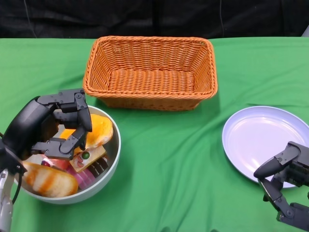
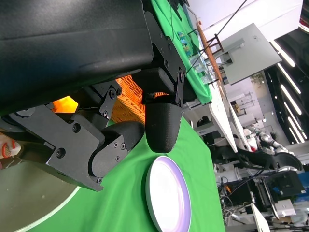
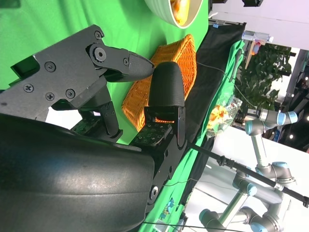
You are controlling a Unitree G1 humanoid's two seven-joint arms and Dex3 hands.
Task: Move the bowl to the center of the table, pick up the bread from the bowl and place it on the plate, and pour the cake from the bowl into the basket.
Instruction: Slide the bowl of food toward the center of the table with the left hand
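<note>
The pale bowl (image 1: 112,159) sits at the table's near left and holds a yellow-orange bread bun (image 1: 100,129), a glazed bread roll (image 1: 48,180) and cake slices (image 1: 89,158). My left hand (image 1: 55,126) hangs over the bowl's left side with its fingers closed, their tips beside the bun; the rim under it is hidden. The left wrist view shows those fingers (image 2: 116,150) closed with nothing between them. The white plate (image 1: 263,137) lies at the right. My right hand (image 1: 285,186) hangs over the plate's near edge, fingers closed and holding nothing.
The orange wicker basket (image 1: 150,72) stands empty at the back centre, and it also shows in the right wrist view (image 3: 164,82). Green cloth (image 1: 169,159) covers the table between bowl and plate. Other robot arms and benches stand beyond the table.
</note>
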